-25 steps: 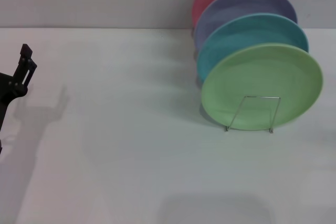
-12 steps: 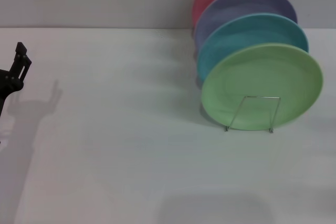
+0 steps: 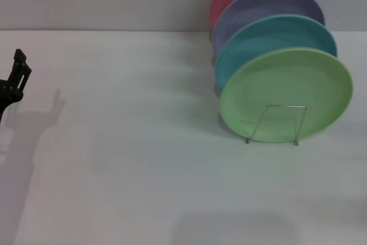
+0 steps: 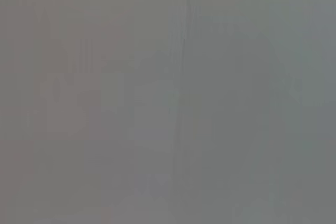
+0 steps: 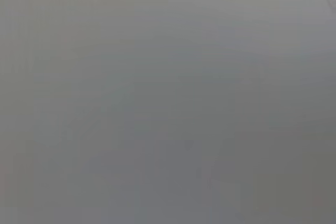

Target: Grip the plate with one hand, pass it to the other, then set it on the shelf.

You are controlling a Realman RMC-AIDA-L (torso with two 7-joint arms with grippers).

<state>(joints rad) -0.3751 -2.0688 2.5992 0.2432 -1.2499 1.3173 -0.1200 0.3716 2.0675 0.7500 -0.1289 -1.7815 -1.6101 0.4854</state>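
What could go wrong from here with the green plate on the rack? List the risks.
1. The plate stands tilted at the front of the shelf, apparently behind just one wire loop; a nudge might tip or roll it off.
2. It leans close against the light blue plate, so a bump could disturb the whole row.
3. The left gripper sits far off at the table's edge, and the right gripper is out of view, so any correction means a long reach.

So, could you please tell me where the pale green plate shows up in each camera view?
Head view: green plate at right, frontmost in the wire rack, ahead of the blue plate.
Left wrist view: not in it.
Right wrist view: not in it.
Shared landmark: none; both wrist pictures show only blank grey.
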